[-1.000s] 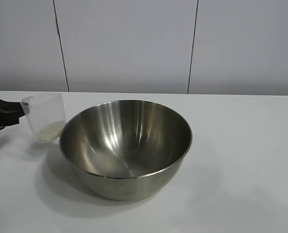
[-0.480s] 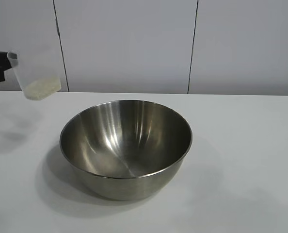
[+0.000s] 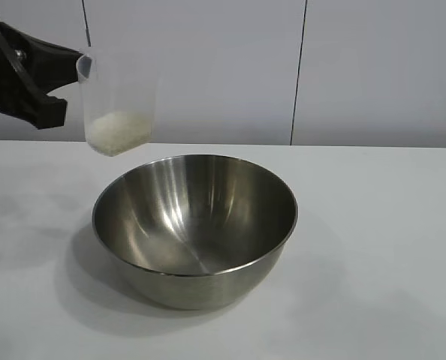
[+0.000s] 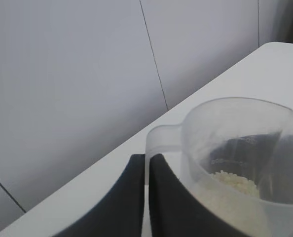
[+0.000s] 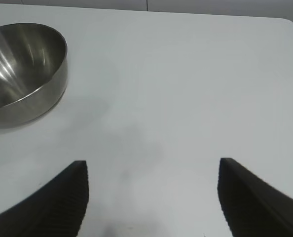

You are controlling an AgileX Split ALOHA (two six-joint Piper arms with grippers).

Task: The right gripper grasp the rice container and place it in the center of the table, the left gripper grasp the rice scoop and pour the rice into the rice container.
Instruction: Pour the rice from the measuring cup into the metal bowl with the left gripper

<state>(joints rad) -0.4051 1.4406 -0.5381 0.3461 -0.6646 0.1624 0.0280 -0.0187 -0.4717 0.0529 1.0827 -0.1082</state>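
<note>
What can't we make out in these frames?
- Left pincer: exterior view cuts off the arm at the frame edge; its grip on the rice scoop tab shows both there and in the left wrist view.
- Rice: amount unclear through the translucent wall.
- Rice container: right wrist view crops it; left wrist view misses it.
- Right pincer: seen only as open fingertips over the table.

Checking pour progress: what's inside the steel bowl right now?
Nothing visible: the rice container shows only bare steel. The rice sits in the rice scoop, held by the left gripper.
</note>
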